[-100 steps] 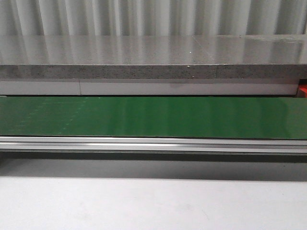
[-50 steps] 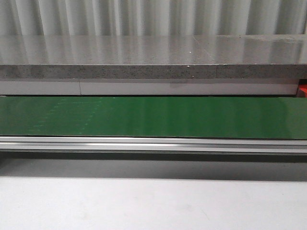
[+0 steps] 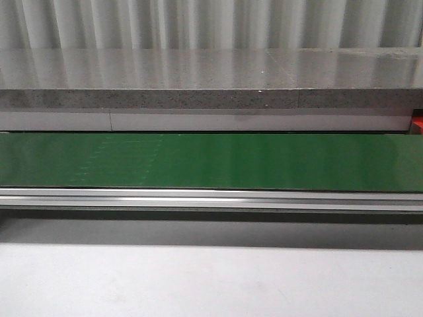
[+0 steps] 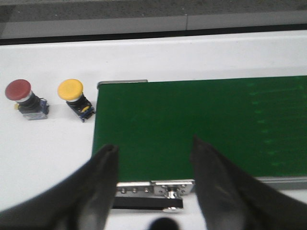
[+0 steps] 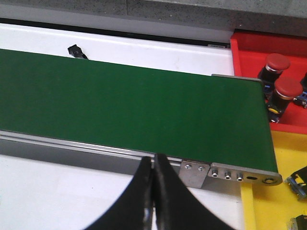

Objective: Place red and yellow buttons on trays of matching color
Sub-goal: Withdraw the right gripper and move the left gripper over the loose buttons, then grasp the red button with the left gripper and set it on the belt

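Observation:
In the left wrist view a red button (image 4: 19, 92) and a yellow button (image 4: 72, 92) stand on the white table beside the end of the green belt (image 4: 201, 124). My left gripper (image 4: 154, 151) is open above the belt's end, holding nothing. In the right wrist view two red buttons (image 5: 277, 63) (image 5: 287, 91) sit in the red tray (image 5: 249, 52), and the yellow tray (image 5: 259, 206) lies beside it, past the belt's other end. My right gripper (image 5: 153, 160) is shut and empty near the belt's rail. Neither gripper shows in the front view.
The green belt (image 3: 211, 162) runs across the front view with a metal rail (image 3: 211, 198) along its near side and a grey stone ledge (image 3: 211, 79) behind. A small black part (image 5: 74, 50) lies on the white table beyond the belt. Dark parts (image 5: 298, 182) rest in the yellow tray.
Faint marks on the green belt have drifted to the right in the front view. Nothing else has visibly moved.

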